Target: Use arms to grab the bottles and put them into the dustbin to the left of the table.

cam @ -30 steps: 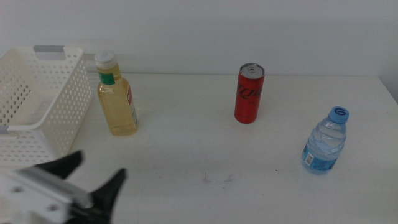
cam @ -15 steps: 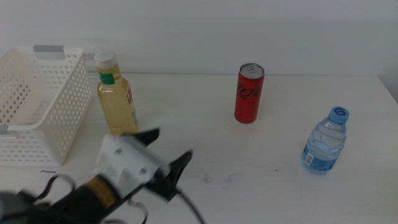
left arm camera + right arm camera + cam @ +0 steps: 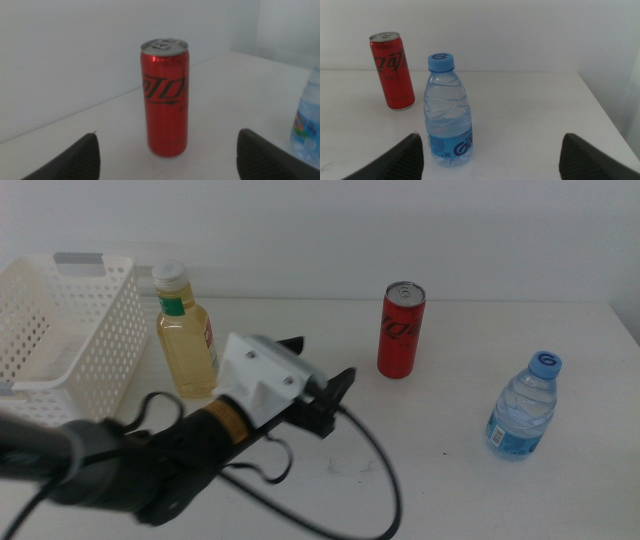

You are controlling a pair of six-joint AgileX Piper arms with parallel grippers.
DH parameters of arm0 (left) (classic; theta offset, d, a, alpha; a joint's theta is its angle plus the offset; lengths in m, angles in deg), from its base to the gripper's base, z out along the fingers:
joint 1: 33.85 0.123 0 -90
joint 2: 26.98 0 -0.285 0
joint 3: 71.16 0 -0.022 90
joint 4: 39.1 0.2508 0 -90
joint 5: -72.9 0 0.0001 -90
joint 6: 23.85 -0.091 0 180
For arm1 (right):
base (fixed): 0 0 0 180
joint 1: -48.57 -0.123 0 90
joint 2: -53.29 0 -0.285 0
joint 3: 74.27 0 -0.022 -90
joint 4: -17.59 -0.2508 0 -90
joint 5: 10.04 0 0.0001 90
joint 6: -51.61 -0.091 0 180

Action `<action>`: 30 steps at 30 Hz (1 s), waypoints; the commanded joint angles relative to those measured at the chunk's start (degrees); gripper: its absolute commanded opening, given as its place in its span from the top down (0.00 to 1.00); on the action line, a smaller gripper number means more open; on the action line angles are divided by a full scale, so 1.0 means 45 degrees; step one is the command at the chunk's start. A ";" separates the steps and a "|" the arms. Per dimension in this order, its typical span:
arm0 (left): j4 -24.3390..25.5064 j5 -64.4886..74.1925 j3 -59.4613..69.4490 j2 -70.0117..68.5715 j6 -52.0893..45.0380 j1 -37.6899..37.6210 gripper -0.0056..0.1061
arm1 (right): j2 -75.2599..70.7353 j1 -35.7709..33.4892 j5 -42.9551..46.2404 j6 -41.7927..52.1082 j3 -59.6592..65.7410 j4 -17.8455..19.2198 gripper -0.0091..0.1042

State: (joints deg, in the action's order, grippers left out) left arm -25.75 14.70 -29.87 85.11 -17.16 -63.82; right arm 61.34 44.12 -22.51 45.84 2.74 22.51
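My left gripper [image 3: 322, 365] hangs open over the middle of the table [image 3: 450, 480], pointing at the slim red can [image 3: 400, 330] a short way beyond it. In the left wrist view the can [image 3: 165, 100] stands upright ahead of the spread jaws, apart from both. A bottle of yellow liquid [image 3: 187, 340] with a white cap stands beside the white dustbin [image 3: 70, 350] at the left. The blue-capped water bottle [image 3: 522, 405] stands at the right. My right gripper [image 3: 491, 136] is open, with the water bottle [image 3: 447, 112] just ahead of it. The right arm is out of the middle view.
The left arm and its black cable [image 3: 370, 470] lie across the table's front left. The water bottle's edge [image 3: 307, 120] shows in the left wrist view, and the red can [image 3: 392, 70] stands behind the water bottle in the right wrist view.
The left arm has swept in from the bottom left corner, forward and to the right, toward the red can. Its jaws stay open. No bottle has moved.
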 commanded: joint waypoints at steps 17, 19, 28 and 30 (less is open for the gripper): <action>0.0654 0.0761 -0.6510 0.5457 0.1742 -0.0453 0.11 | -0.0057 0.0111 0.0135 0.0038 0.0045 0.0065 0.12; 0.0654 0.1053 -0.7035 0.5823 0.1903 -0.0453 0.11 | -0.0057 0.0111 0.0135 0.0038 0.0045 0.0065 0.12; 0.0693 0.2400 -0.9379 0.7201 0.2283 -0.0766 0.11 | -0.0057 0.0111 0.0135 0.0038 0.0045 0.0065 0.12; 0.0690 0.2819 -0.9864 0.7423 0.2283 -0.0919 0.11 | -0.0057 0.0111 0.0135 0.0038 0.0045 0.0065 0.12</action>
State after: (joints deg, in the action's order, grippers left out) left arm -22.82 26.36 -72.85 118.09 -7.41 -67.24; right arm 61.34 44.12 -22.51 45.84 2.74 22.51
